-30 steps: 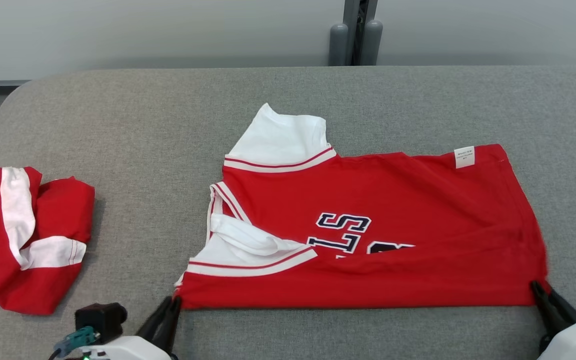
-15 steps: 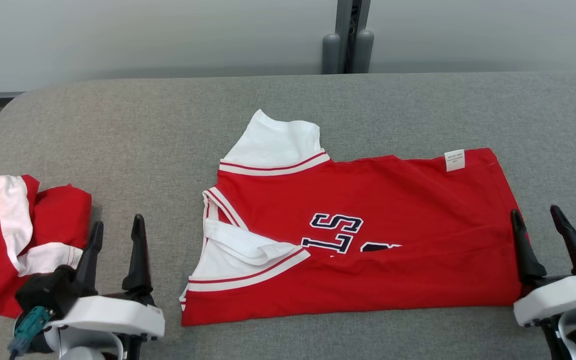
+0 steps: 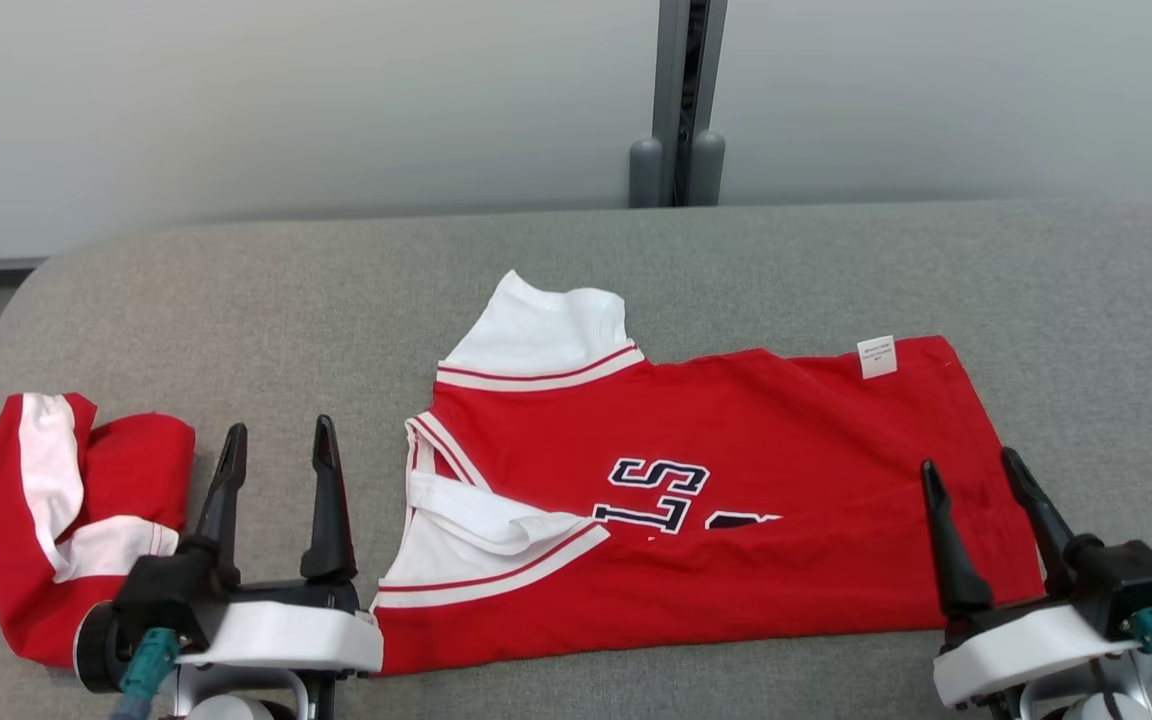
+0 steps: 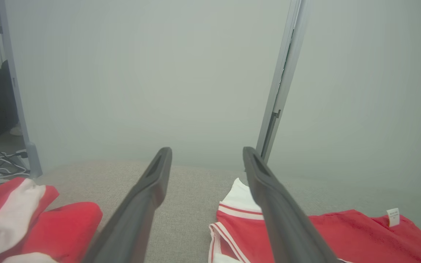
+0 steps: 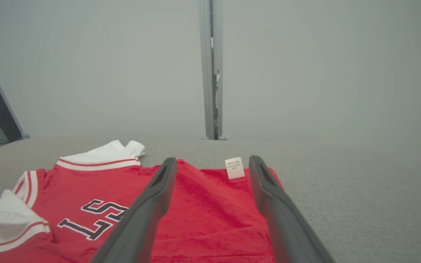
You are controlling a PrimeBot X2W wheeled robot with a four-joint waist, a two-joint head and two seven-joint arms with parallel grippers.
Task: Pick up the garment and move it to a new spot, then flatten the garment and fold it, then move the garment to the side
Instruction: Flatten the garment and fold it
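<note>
The garment (image 3: 786, 450) is a red jersey with white sleeves and dark letters. It lies on the grey padded table (image 3: 236, 300), its front part folded over lengthwise, its white label at the far right corner. My left gripper (image 3: 280, 425) stands open just left of the jersey's sleeve end, above the table, holding nothing. My right gripper (image 3: 967, 459) is open over the jersey's right hem, also empty. In the left wrist view the left gripper (image 4: 207, 149) frames bare table beside the garment (image 4: 342, 233). In the right wrist view the right gripper (image 5: 213, 159) hovers above the garment (image 5: 203, 204).
A second red and white garment (image 3: 126, 470) lies crumpled at the table's left edge, close to my left gripper. A grey post (image 3: 676, 100) stands behind the table against the pale wall. Open grey table stretches behind and to the right of the jersey.
Both grippers were shut on the jersey's front corners; they have let go, opened and risen clear. The head camera has tilted up, so the whole scene sits lower.
</note>
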